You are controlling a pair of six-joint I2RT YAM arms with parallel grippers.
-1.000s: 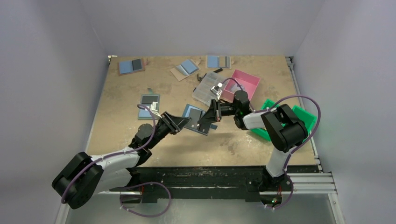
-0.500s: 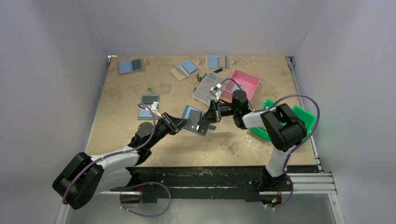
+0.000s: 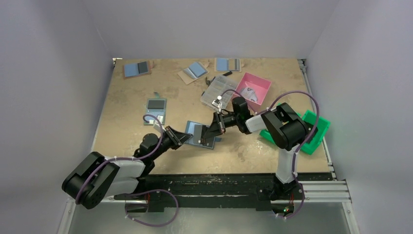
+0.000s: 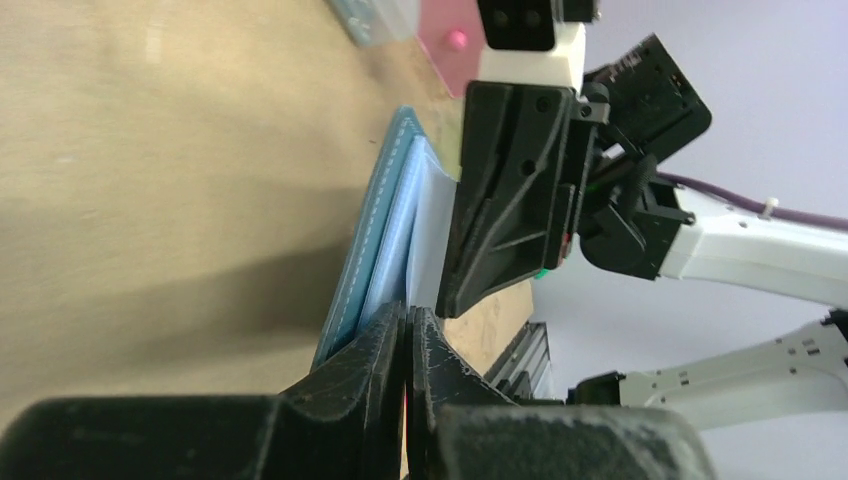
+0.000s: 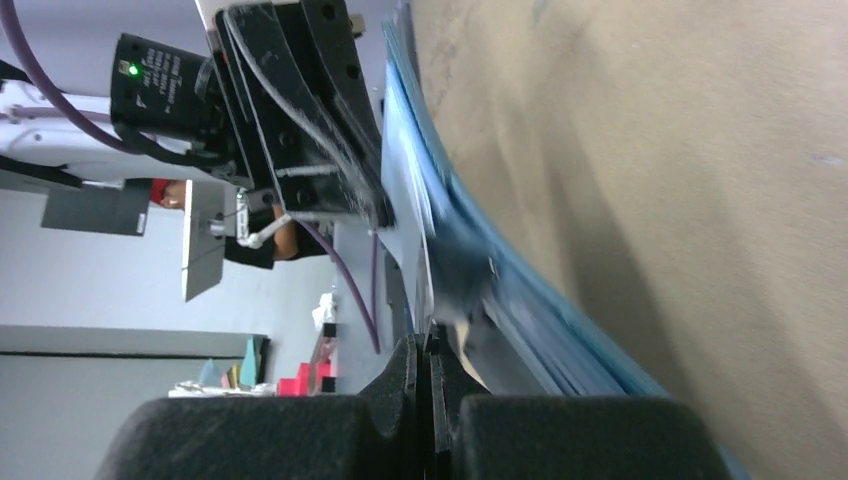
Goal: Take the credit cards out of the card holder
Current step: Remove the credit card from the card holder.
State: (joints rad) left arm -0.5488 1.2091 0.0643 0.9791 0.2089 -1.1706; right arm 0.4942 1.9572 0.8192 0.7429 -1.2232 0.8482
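Observation:
The blue card holder lies low over the table's middle, between my two grippers. My left gripper is shut on its left edge; in the left wrist view the shut jaws pinch the blue layers. My right gripper is shut at its right side. In the right wrist view the jaws pinch a thin pale sheet that sticks out of the holder. I cannot tell whether that sheet is a card or a flap. No loose credit card shows.
Behind the holder are a clear plastic box and a pink bin. A green bin is at the right. Other holders lie at the back and at the left.
Both grippers have moved down towards the table with the holder between them. The holder now lies flatter and lower than before.

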